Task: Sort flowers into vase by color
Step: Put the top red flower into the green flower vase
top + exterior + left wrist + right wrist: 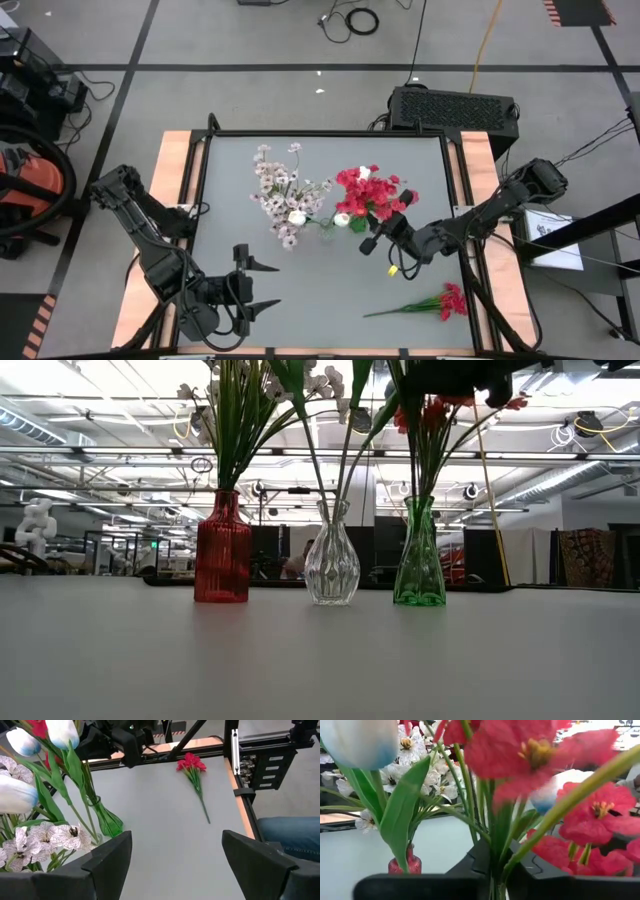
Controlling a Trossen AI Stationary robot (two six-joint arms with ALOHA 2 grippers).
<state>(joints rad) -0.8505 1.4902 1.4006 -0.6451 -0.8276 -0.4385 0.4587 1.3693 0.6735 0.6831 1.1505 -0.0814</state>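
Grey tabletop (300, 280) at centre frame: my right gripper (372, 242) sits at the red bloom cluster (372, 192) standing in the green ribbed glass vase (418, 555), stems between its fingers; whether they still pinch I cannot tell. One red sprig (445, 300) lies at five o'clock. My left gripper (258, 285) waits at seven o'clock, fingers spread, nothing between them.
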